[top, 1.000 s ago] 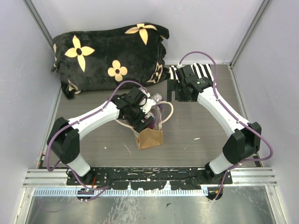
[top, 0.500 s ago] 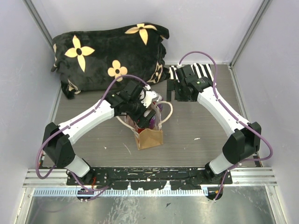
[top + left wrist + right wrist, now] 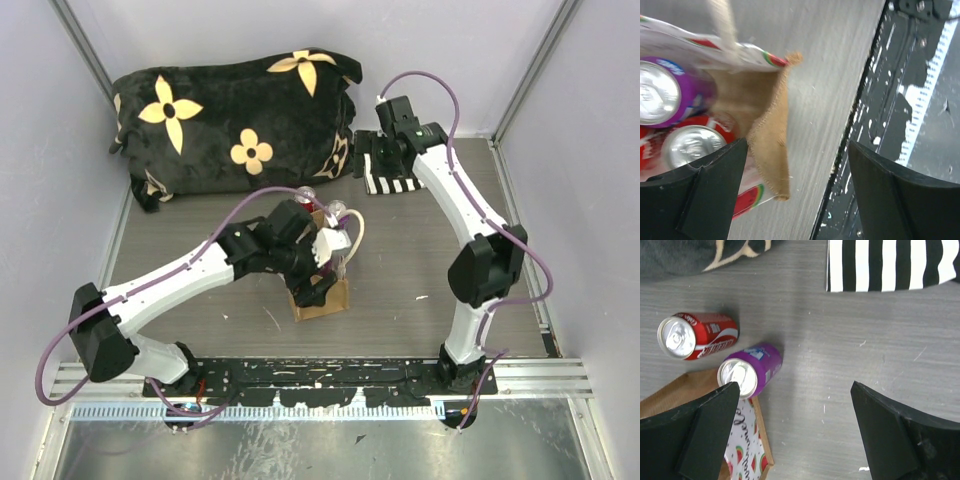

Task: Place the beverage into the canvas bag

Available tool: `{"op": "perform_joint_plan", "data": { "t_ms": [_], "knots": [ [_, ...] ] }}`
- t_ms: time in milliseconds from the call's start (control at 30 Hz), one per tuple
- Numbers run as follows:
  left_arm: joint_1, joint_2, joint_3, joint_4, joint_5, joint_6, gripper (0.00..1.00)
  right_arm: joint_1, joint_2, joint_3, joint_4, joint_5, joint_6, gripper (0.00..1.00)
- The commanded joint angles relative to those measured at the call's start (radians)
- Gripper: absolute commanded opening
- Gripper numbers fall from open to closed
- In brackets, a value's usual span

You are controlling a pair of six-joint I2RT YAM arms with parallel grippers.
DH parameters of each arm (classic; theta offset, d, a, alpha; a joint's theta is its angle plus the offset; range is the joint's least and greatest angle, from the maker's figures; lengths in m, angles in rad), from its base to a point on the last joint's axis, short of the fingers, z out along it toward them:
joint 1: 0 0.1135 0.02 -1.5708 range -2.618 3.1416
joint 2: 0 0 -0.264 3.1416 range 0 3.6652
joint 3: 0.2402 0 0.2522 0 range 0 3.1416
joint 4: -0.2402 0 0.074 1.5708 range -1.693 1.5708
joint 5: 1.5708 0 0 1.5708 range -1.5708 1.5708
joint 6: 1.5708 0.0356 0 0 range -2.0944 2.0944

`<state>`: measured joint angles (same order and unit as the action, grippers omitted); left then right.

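Observation:
The canvas bag (image 3: 325, 300) stands mid-table, tan outside with a watermelon-print lining (image 3: 745, 440). A purple can (image 3: 757, 367) and a red can (image 3: 705, 335) stand upright on the table right behind it; the top view shows their silver tops (image 3: 338, 213) (image 3: 306, 194). My left gripper (image 3: 318, 278) hovers over the bag, open and empty, with the bag's tan corner (image 3: 767, 140) between its spread fingers (image 3: 715, 190). Other cans, inside the bag, show at the left of that view (image 3: 690, 100). My right gripper (image 3: 372, 170) is open and empty, high at the back.
A black cushion with cream flowers (image 3: 230, 110) fills the back left. A black-and-white striped cloth (image 3: 890, 265) lies at the back right, under my right gripper. The bag's cream handle (image 3: 356, 232) loops out to the right. The black base rail (image 3: 320, 375) runs along the near edge.
My left arm has risen higher over the bag. My right arm has swung back, away from the cans, to above the striped cloth.

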<state>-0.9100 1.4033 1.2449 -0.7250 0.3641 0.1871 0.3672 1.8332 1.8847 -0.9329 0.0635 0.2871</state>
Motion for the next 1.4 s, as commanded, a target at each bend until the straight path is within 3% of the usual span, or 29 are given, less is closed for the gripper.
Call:
{"op": "perform_joint_plan", "data": {
  "t_ms": [0,367,633,933,1367],
  "knots": [
    [-0.036,0.006,-0.07,-0.003,0.051,0.072,0.88,-0.017,0.078,0.135,-0.068,-0.046,-0.068,0.99],
    [-0.117,-0.011,-0.146,0.001,0.049,0.126,0.88,-0.062,0.24,0.287,-0.126,-0.161,-0.104,0.97],
    [-0.16,-0.042,-0.202,-0.025,0.009,0.202,0.88,-0.034,0.241,0.258,-0.106,-0.257,-0.103,0.93],
    [-0.171,-0.051,-0.23,-0.032,0.001,0.229,0.88,0.036,0.242,0.178,-0.015,-0.232,-0.054,0.93],
    [-0.171,-0.052,-0.236,-0.031,-0.004,0.235,0.88,0.104,0.302,0.198,-0.045,-0.133,-0.017,0.96]
  ]
}}
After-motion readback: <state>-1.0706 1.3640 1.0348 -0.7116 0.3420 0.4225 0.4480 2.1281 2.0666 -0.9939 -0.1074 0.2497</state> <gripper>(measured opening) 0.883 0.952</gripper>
